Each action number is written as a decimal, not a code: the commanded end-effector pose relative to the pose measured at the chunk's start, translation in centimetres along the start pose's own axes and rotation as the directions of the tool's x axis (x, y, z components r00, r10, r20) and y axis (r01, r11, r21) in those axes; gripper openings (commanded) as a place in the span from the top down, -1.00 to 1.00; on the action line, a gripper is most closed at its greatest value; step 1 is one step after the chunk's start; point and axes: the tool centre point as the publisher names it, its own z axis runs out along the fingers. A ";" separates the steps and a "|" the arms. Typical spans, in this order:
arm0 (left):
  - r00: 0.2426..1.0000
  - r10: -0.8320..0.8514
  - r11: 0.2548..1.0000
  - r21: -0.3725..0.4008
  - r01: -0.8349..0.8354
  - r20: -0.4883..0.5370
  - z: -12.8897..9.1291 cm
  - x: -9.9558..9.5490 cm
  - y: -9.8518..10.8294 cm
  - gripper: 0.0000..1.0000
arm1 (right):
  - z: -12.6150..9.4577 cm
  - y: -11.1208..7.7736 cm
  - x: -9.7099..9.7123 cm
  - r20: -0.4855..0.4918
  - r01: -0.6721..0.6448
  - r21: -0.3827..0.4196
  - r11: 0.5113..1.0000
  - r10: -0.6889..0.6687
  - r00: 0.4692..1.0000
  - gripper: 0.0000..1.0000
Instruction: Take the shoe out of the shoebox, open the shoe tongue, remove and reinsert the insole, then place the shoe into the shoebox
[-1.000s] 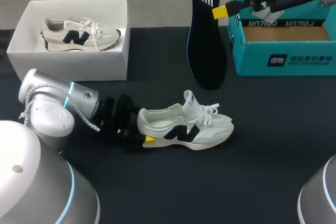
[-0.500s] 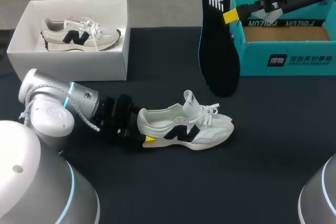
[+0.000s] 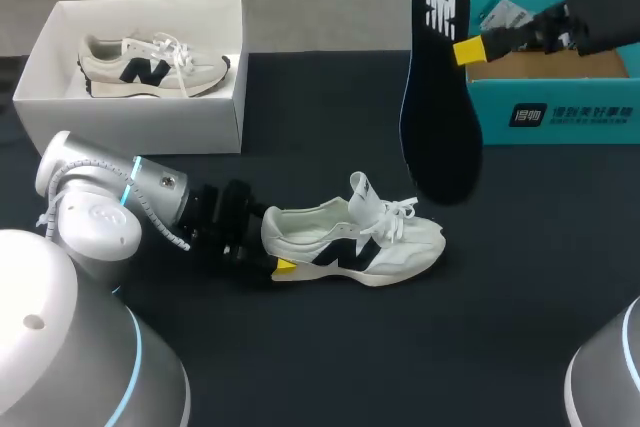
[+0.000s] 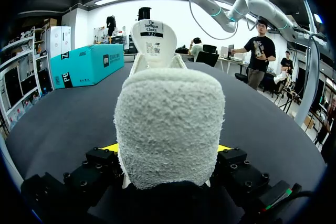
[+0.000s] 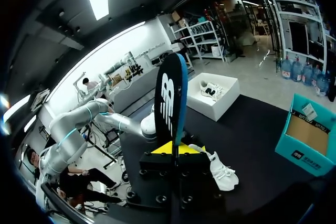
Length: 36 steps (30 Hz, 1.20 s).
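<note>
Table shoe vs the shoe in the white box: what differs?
Place: the table shoe lies on the black table; the boxed shoe sits inside the white box.
Grip: the left end effector clamps the table shoe's heel; nothing touches the boxed shoe.
Shared: both are the same pale sneaker with a dark side logo, with toes toward the head view's right.

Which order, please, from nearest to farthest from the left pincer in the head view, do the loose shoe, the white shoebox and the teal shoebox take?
1. loose shoe: its heel sits in the left pincer.
2. white shoebox: behind, at the left.
3. teal shoebox: far right.
</note>
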 end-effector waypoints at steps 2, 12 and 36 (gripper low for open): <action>1.000 -0.001 1.000 -0.002 0.001 0.001 0.2 0.0 0.2 1.00 | -1.2 -3.0 1.1 0.005 -0.005 -0.056 0.998 0.005 1.000 1.00; 1.000 -0.001 1.000 -0.002 0.001 0.001 0.2 0.0 0.2 1.00 | -1.1 -3.6 2.3 -0.022 0.001 -0.047 0.999 -0.002 1.000 1.00; 1.000 -0.001 1.000 -0.002 0.001 0.001 0.2 0.0 0.2 1.00 | -0.8 -3.3 2.6 -0.026 0.008 -0.053 0.999 -0.010 1.000 1.00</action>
